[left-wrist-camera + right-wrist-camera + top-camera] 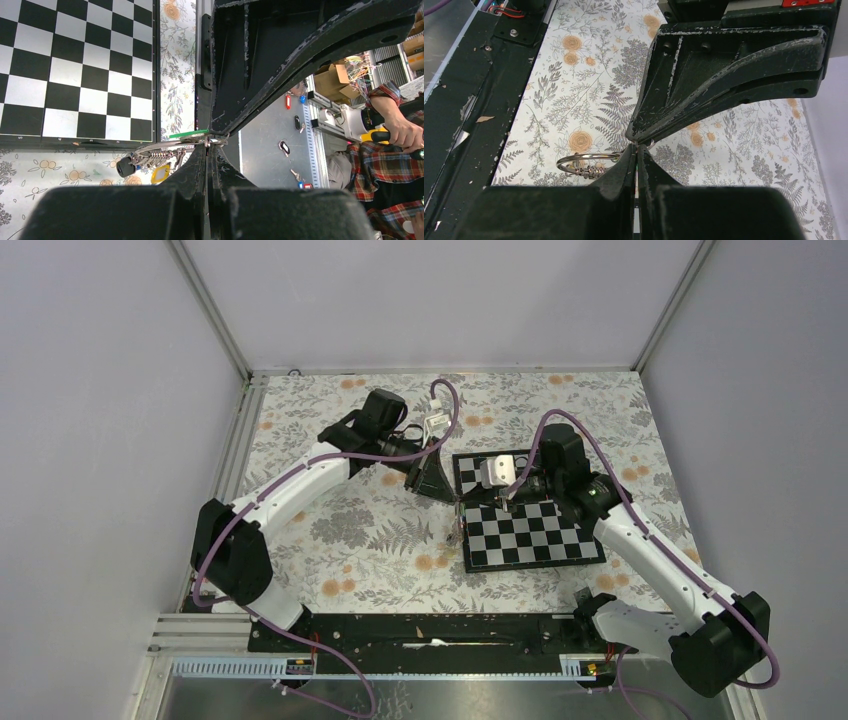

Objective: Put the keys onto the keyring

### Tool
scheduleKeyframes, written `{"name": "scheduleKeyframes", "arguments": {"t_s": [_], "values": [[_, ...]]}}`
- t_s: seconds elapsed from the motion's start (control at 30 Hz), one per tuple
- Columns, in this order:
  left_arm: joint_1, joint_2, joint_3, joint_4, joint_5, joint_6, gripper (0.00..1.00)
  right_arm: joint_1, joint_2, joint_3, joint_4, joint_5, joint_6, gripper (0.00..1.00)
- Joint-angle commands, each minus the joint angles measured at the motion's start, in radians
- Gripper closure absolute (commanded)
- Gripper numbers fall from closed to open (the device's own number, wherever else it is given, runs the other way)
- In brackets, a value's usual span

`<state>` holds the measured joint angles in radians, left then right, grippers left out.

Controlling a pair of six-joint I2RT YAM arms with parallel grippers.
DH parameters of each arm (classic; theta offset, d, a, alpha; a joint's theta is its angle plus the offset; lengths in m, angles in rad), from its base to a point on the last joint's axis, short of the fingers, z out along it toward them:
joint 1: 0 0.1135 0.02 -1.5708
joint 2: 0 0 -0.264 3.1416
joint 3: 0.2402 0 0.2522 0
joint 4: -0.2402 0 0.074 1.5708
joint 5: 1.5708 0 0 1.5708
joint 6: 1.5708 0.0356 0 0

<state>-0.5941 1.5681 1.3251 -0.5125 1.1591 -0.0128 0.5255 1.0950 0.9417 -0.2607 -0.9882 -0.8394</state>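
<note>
In the right wrist view the keyring (586, 161) stretches toward 9 o'clock from the right gripper (638, 147), which pinches it tightly. The left gripper (212, 141) clamps it too. The green key (187, 134) is seen edge-on and hard to make out.

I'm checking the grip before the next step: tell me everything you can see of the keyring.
The keyring is a thin, shiny, silvery wire ring that looks like metal, with a tight coil-like cluster on its lower edge. In the left wrist view a black-headed key and a yellow tag hang from it. It sits over the floral cloth, just off the chessboard's left edge. The left claw and right claw are both shut on its rim.
</note>
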Motion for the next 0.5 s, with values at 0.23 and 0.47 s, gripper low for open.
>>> {"name": "scheduleKeyframes", "arguments": {"t_s": [0.23,0.47], "values": [[-0.009,-0.026,-0.001,0.062,0.085,0.005,1.00,0.012,-0.002,-0.005,0.032,0.009,-0.008,1.00],[0.001,-0.053,-0.024,0.079,0.091,0.005,1.00,0.011,-0.029,0.007,-0.051,0.047,-0.098,1.00]]}}
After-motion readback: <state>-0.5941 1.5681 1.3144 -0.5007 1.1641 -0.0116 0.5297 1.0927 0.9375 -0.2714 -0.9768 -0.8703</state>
